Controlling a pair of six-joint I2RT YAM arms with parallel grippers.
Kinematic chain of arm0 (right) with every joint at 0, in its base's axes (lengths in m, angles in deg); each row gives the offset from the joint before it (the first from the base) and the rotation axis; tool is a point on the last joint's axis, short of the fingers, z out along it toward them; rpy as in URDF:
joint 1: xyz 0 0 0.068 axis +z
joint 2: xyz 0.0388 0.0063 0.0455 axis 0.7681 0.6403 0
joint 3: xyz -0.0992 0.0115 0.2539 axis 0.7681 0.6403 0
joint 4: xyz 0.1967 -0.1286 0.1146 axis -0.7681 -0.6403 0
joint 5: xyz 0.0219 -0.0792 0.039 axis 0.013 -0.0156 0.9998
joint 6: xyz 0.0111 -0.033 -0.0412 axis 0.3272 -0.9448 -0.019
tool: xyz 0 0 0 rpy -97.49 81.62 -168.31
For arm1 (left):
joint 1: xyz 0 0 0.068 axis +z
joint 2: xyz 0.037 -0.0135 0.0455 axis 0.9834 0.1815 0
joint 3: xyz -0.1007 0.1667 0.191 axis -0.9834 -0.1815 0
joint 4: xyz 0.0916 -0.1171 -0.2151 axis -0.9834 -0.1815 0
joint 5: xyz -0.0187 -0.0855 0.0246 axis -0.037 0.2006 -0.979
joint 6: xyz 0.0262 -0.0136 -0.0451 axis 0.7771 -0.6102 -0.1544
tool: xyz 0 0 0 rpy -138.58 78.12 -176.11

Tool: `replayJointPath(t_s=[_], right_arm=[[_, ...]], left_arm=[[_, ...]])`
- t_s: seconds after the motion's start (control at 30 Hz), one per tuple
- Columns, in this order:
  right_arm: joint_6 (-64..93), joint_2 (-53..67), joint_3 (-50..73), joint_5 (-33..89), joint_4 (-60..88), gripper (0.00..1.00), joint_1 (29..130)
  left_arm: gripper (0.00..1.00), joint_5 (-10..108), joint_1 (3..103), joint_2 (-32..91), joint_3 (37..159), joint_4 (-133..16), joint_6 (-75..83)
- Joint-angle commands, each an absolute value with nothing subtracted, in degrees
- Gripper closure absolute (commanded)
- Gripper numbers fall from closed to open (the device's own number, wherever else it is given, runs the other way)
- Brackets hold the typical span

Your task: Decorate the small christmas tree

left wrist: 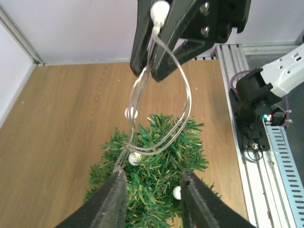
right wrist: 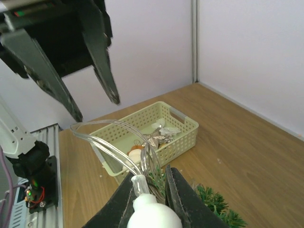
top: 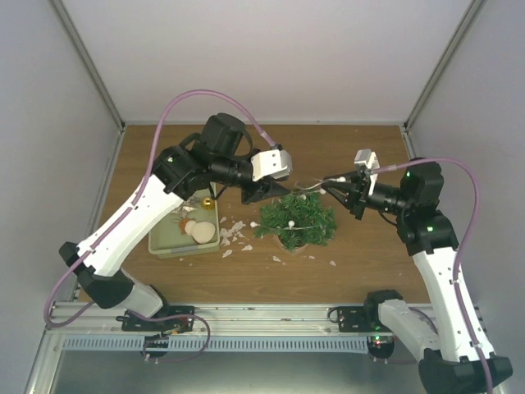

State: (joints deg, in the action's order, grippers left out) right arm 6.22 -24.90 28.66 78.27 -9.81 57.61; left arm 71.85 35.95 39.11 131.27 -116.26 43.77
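The small christmas tree (top: 297, 220) stands mid-table, with white bulbs lying on its needles (left wrist: 156, 175). A string of clear wire with white bulbs (left wrist: 183, 95) loops from the tree top up to my right gripper (top: 335, 182). The right gripper (right wrist: 152, 185) is shut on several wire strands, with a white bulb (right wrist: 152, 213) between its fingers. My left gripper (left wrist: 153, 178) is open just above the tree, and the wire touches the tip of its left finger (left wrist: 116, 190). In the top view the left gripper (top: 267, 191) hovers at the tree's far left side.
A pale green tray (top: 164, 238) stands left of the tree and holds a gold ball (top: 207, 202), cream round ornaments (top: 201, 232) and silvery pieces (right wrist: 164, 135). White scraps (top: 234, 234) lie on the wood between the tray and the tree. Grey walls enclose the table.
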Motion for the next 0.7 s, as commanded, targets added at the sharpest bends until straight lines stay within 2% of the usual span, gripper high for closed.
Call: replayJointPath(t_s=[0.0,0.23,0.43,0.67], right_arm=[[6.8,-25.7,28.7,80.9,-9.5,0.97,57.8],[6.6,-24.8,27.3,81.9,-9.1,0.98,57.8],[7.0,-24.9,26.8,82.3,-8.6,0.98,57.8],[7.5,-25.0,26.6,82.9,-8.3,0.98,57.8]], left_arm=[[0.6,71.5,34.7,39.5,127.4,-112.2,43.5],[0.5,69.5,34.3,39.1,121.3,-103.6,43.4],[0.48,69.0,34.3,39.4,118.0,-98.8,42.6],[0.39,70.3,34.2,41.1,116.5,-93.3,41.0]])
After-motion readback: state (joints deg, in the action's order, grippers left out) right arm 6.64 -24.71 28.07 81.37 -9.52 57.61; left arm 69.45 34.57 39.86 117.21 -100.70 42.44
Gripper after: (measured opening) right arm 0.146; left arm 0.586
